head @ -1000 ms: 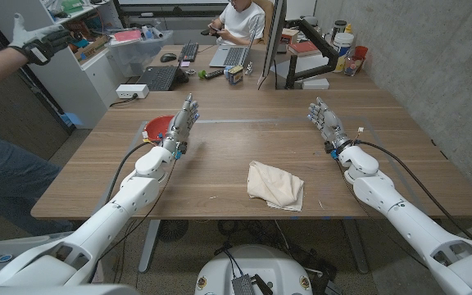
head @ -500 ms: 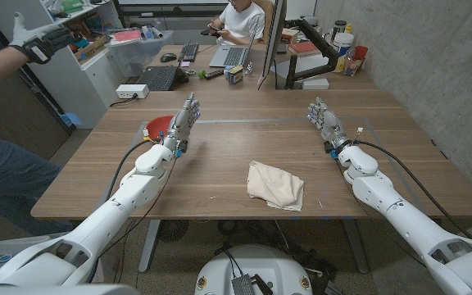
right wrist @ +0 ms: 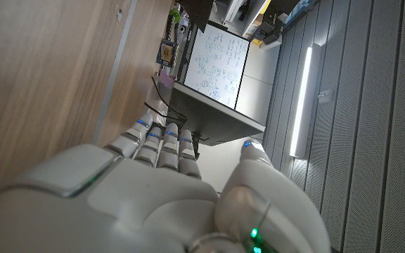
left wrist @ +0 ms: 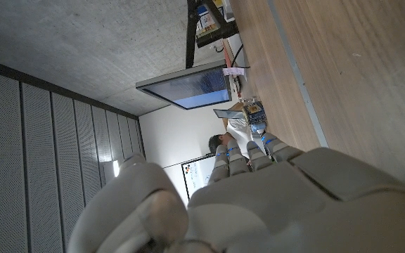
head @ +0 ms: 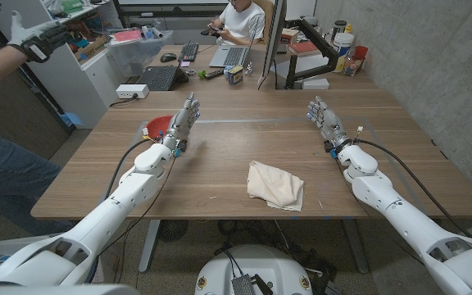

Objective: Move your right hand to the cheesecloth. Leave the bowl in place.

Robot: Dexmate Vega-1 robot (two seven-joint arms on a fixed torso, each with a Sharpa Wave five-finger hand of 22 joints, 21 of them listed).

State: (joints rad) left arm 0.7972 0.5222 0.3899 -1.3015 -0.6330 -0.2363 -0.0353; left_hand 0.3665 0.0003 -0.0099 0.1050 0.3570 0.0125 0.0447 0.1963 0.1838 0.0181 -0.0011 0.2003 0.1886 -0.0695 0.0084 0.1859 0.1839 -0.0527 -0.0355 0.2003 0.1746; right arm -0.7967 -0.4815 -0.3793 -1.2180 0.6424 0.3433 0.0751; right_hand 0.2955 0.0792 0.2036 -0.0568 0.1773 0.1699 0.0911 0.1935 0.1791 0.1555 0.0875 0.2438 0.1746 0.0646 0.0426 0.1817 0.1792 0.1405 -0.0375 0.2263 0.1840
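head / change: right hand (head: 324,120) shifted v. slightly vs 1 s ago, maybe a hair toward the table's far side; basically parked. Left hand (head: 183,120) same spot. Cheesecloth (head: 275,185) and bowl (head: 157,128) unmoved.
head / meaning: my read, reach to the cloth not really begun. Right hand well apart from cheesecloth, which lies nearer the robot's edge, about mid-table. Needs to come back toward robot and inward.
head / hands: both point level, away from robot, fingers extended, loosely apart, holding nothing.
head / bowl: red, just beside left hand on its outer side, partly covered by the fingers. Touching or not: can't tell. Left should stay put so bowl isn't nudged.
head / hidden: bowl's inside not visible. Person (head: 6,98) at pic's left edge cut off, gloved hand raised; another person (head: 240,20) seated at the far desk.
L wrist / view: palm side of left hand (left wrist: 273,197) close up, fingers reaching out straight over bare table (left wrist: 343,70). Bowl not made out here. Monitor (left wrist: 188,88) beyond.
L wrist / hidden: fingertips foreshortened, spread hard to judge.
R wrist / view: palm side of right hand (right wrist: 167,190), fingers straight, side by side, thumb off apart; nothing held. Wood alongside.
R wrist / hidden: cloth not made out here, so no closing cue from it; use head view.
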